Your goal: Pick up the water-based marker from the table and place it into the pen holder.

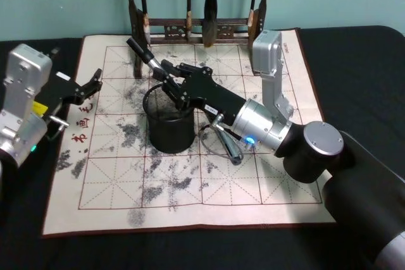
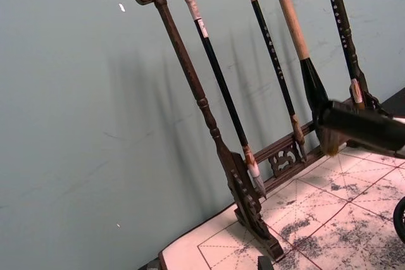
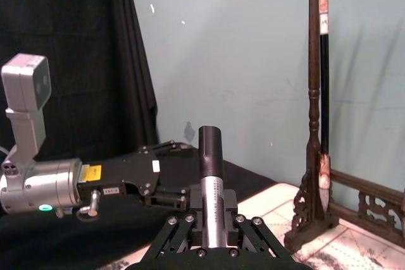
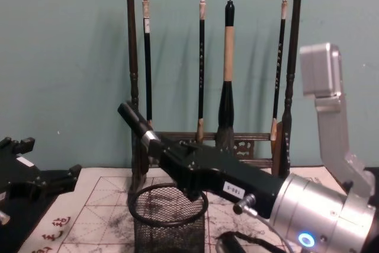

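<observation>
Mat [image 1: 266, 188] under holder [image 1: 169, 132]; rack [image 1: 190, 30] behind holder. Right gripper [image 1: 166, 73] above holder's rear rim, clamped on marker [image 1: 144, 55] — marker tilted, free end up toward rack, none of it inside holder. Left gripper [image 1: 93, 83] well left of holder, jaws apart, empty. Step: bring marker upright over holder's mouth, lower end past rim, then release — keep clear of rim. Writing: red characters on mat left of holder, white label on right gripper; both unreadable.
</observation>
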